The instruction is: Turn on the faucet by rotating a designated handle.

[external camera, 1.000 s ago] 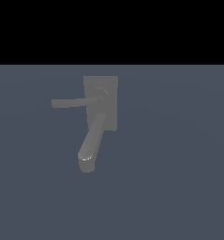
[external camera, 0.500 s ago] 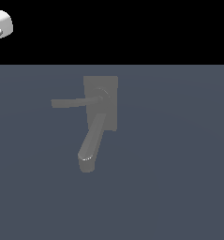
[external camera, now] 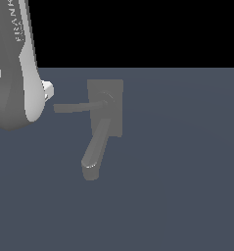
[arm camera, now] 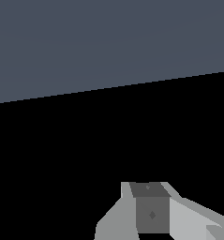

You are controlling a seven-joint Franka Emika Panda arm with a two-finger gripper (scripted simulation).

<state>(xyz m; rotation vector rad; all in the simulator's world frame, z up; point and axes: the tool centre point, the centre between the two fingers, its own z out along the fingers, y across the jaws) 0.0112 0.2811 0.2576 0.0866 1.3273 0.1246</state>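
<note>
Reaching the handle (external camera: 72,107) is the step in hand, and nothing touches it yet. The faucet (external camera: 105,108) sits on the grey floor in the exterior view, its block base upright in the picture, the thick spout (external camera: 95,152) running down and toward that view's left, and the thin handle sticking out sideways from its round hub (external camera: 106,99) toward the same side. A large white-and-grey part of the robot arm (external camera: 13,63) fills the exterior view's left edge, near the handle's free end but apart from it. The gripper itself is not visible there. The wrist view shows only a grey part of the gripper (arm camera: 151,211) against floor and black, with neither faucet nor handle in sight, so I cannot tell whether the jaws stand wide or narrow.

To do this well, I judge the arm should bring the fingers down beside the handle's outer end, where leverage is greatest, and set them on the side it must be pushed from. Pressing near the hub would likely need more force. A slow, curved push around the hub should suit a bar this slim, and it keeps clear of the spout.
</note>
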